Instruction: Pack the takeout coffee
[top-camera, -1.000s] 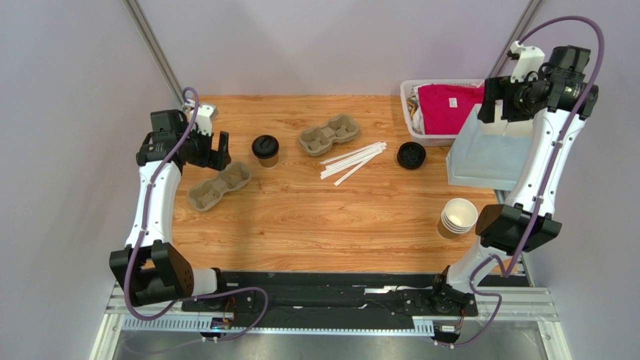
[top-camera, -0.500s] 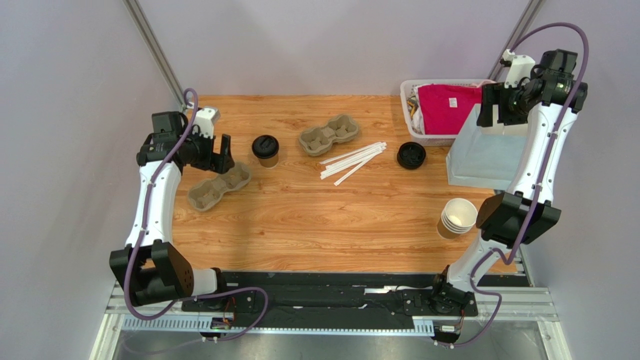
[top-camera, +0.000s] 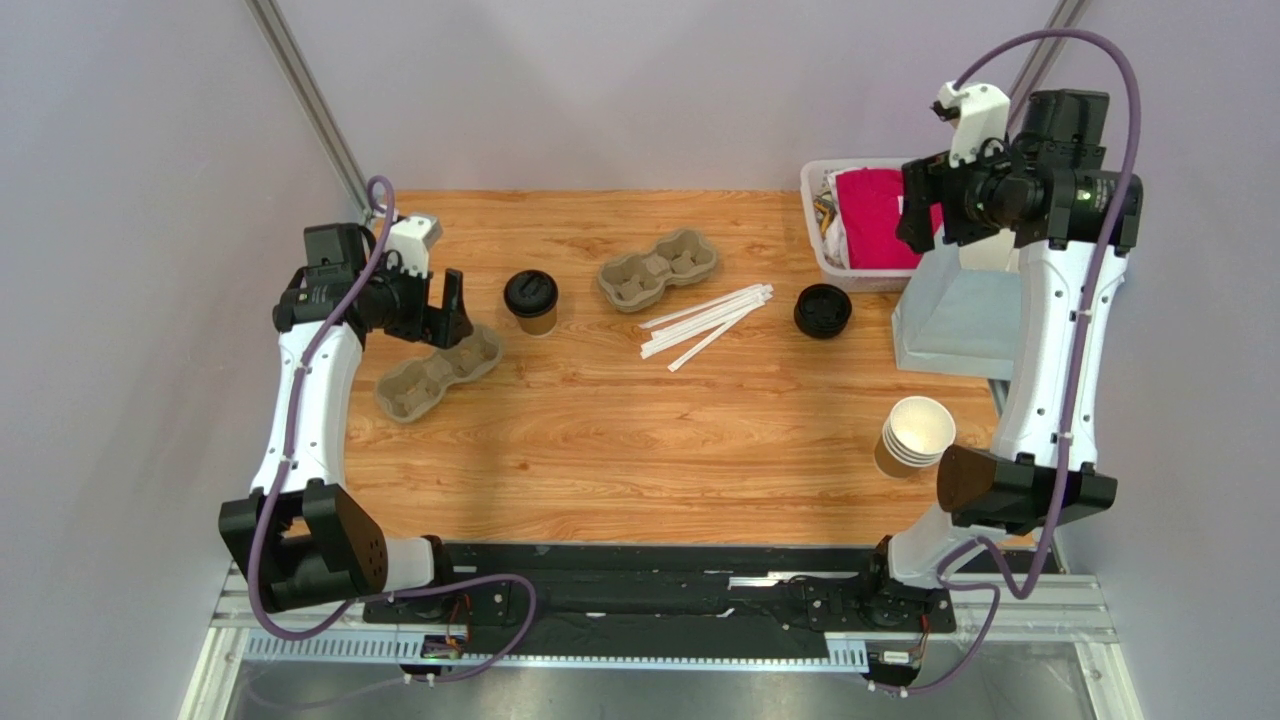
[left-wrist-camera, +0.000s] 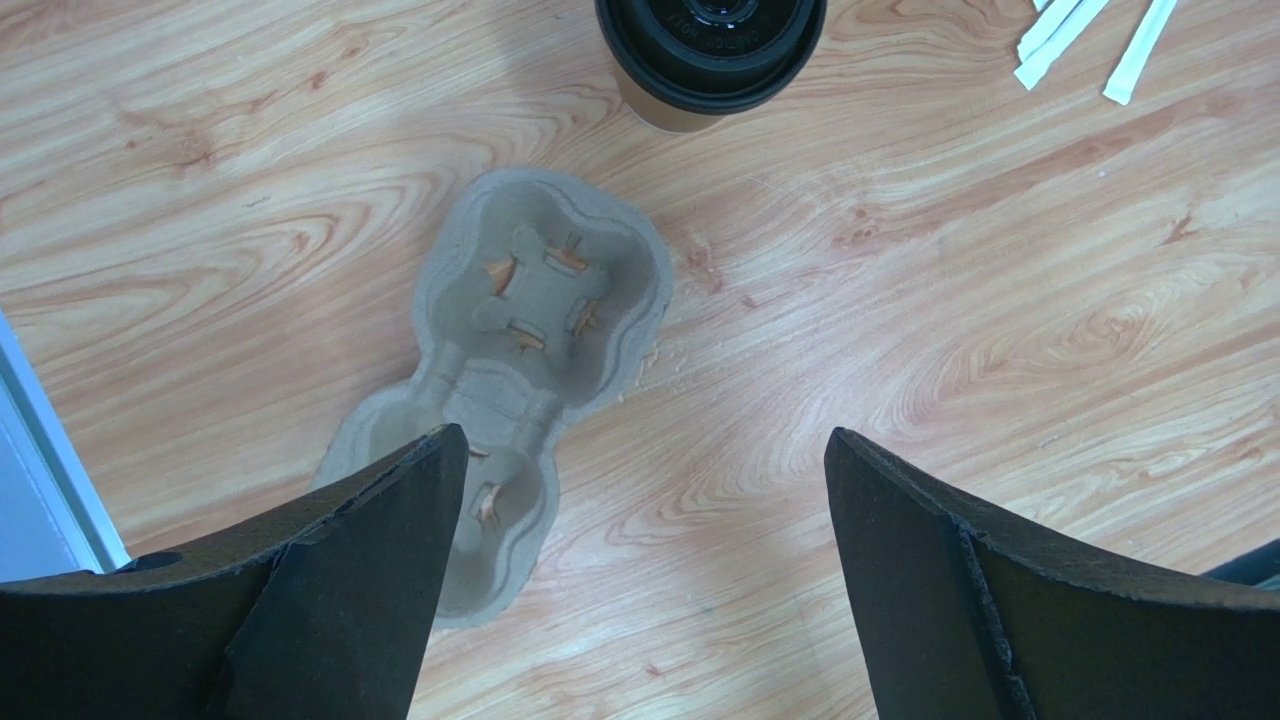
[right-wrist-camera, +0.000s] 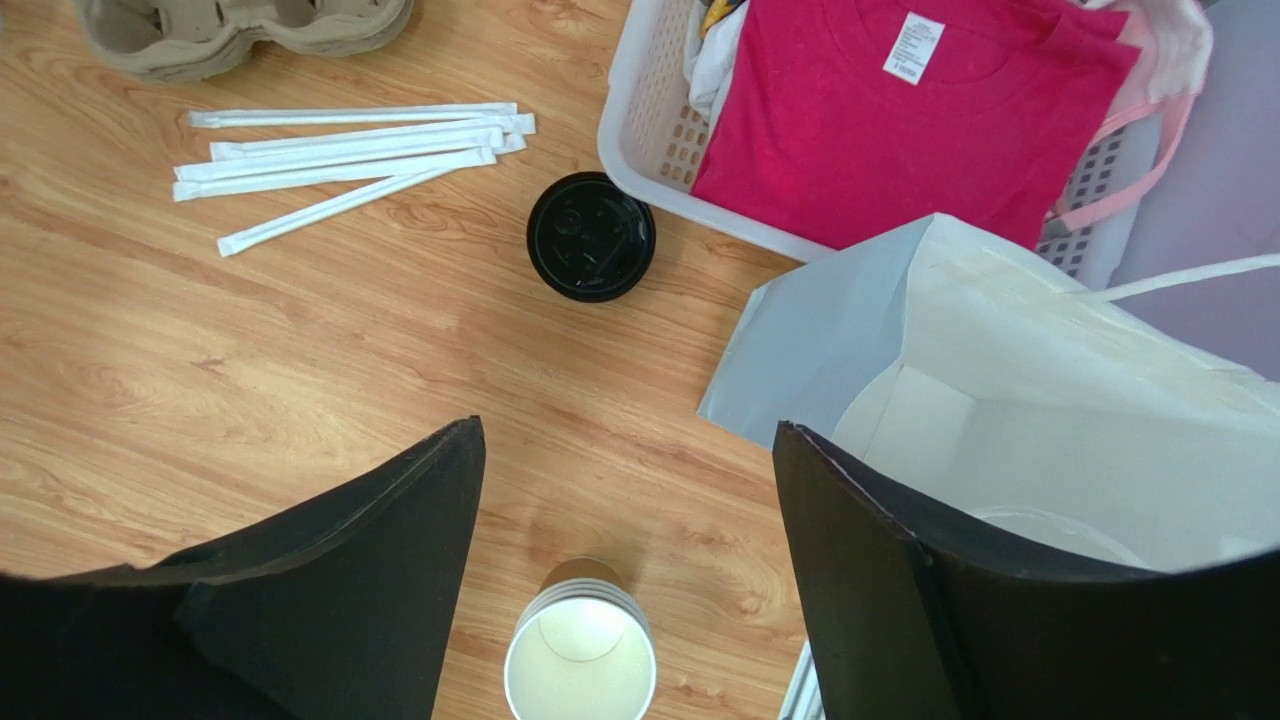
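Note:
The takeout coffee (top-camera: 531, 300), a brown paper cup with a black lid, stands on the table at the back left; it shows at the top of the left wrist view (left-wrist-camera: 709, 53). A moulded pulp cup carrier (top-camera: 437, 371) lies just left of it (left-wrist-camera: 519, 353). My left gripper (top-camera: 448, 311) is open and empty, above the carrier's right end, a little left of the cup (left-wrist-camera: 639, 465). A white paper bag (top-camera: 962, 308) lies open at the right (right-wrist-camera: 1037, 405). My right gripper (top-camera: 917, 225) is open and empty, raised high over the bag and basket (right-wrist-camera: 628, 450).
A second pulp carrier (top-camera: 658, 267) lies at the back centre. Wrapped straws (top-camera: 706, 323) lie beside a loose black lid (top-camera: 822, 309). A stack of lidless cups (top-camera: 915, 435) stands at the right. A white basket (top-camera: 830, 225) holds a pink shirt (top-camera: 879, 203).
My right arm has swung left and up, its gripper moving from over the bag towards the basket. My left gripper has shifted slightly right, towards the cup.

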